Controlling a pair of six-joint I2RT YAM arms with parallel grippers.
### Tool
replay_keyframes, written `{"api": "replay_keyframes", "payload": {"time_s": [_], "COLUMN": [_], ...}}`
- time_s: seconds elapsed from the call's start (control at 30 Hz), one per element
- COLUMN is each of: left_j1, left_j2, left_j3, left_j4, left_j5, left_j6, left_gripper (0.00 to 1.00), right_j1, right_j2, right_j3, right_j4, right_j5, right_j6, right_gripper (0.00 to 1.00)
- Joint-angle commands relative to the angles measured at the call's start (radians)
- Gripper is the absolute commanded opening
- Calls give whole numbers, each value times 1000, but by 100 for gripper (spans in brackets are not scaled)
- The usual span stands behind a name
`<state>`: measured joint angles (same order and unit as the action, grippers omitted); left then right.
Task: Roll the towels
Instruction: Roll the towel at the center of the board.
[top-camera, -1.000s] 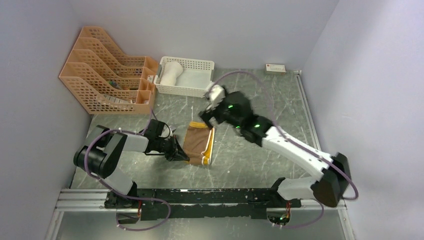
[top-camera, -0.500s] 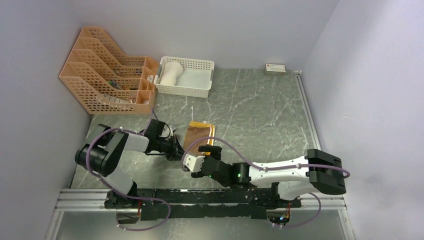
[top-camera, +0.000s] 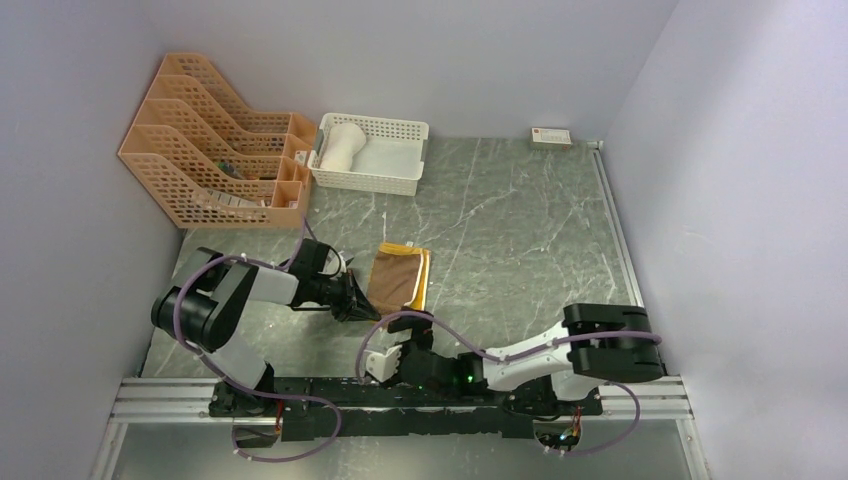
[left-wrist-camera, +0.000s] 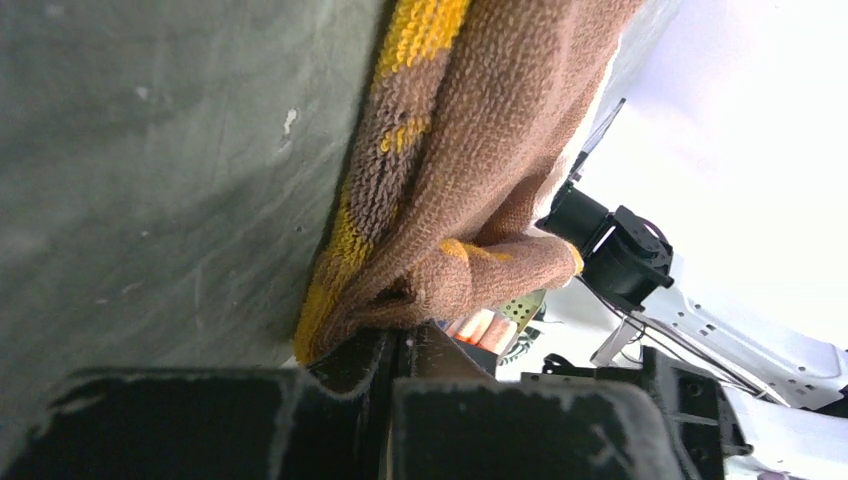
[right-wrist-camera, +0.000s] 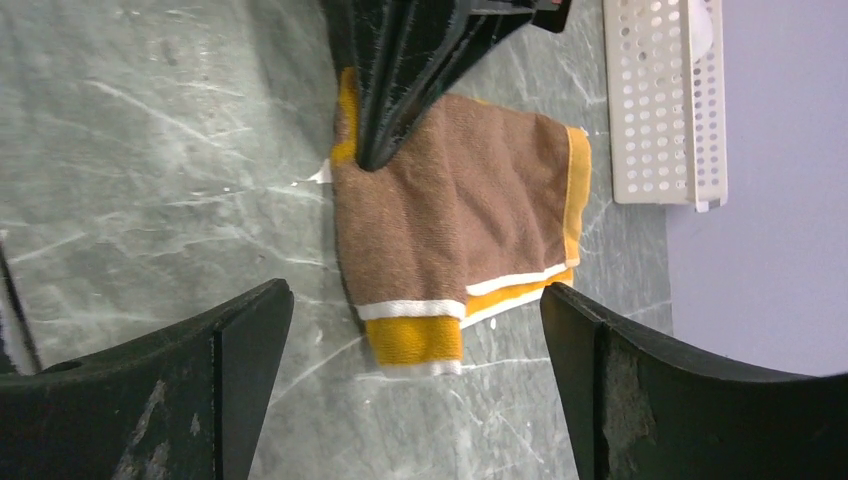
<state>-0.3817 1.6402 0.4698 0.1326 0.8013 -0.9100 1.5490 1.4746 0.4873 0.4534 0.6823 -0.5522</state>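
One brown towel (top-camera: 400, 278), on table (top-camera: 520, 230), near end turned over, near corner pinched in left gripper (top-camera: 360, 303); right gripper (right-wrist-camera: 415, 288) spread wide, apart, towel ahead of its fingers. One cream towel (top-camera: 340, 147), rolled, in basket (top-camera: 395, 182) beyond.

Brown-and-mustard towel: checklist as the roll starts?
1. Left gripper shut on the left edge of the brown terry towel with mustard-yellow patches: ok.
2. All folded layers caught in that pinch: cannot tell; the cloth bunches at the jaws in the left wrist view.
3. Right gripper open: ok.
4. Right gripper apart from the brown towel: ok; it sits near the arm bases.
5. Brown towel flat on the grey marbled table except the near end, turned over in a first fold: ok.
6. Cream-white towel roll out of the way: ok; it lies in the white plastic lattice basket.
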Motion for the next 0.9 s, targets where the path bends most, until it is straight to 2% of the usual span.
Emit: {"api": "replay_keyframes", "payload": {"time_s": [0.0, 0.13, 0.27, 0.6, 0.87], "left_j1": [-5, -5, -5, -5, -5], "left_j2": [49, 60, 70, 58, 39], "left_j3": [-26, -35, -48, -35, -25], "left_j4": [36, 61, 81, 29, -12], "left_j5": [-136, -125, -113, -109, -102], "left_j6": [19, 4, -9, 18, 29], "left_gripper": [7, 7, 7, 7, 7], "right_j1": [51, 95, 97, 38, -64], "right_j2": [70, 199, 284, 438, 463], "right_j3": [-28, -22, 7, 96, 139], "right_j4": [155, 219, 181, 85, 24], "right_j5": [90, 207, 222, 215, 129], "right_j6": [-35, -61, 8, 91, 102], "right_gripper": [96, 87, 79, 74, 48]}}
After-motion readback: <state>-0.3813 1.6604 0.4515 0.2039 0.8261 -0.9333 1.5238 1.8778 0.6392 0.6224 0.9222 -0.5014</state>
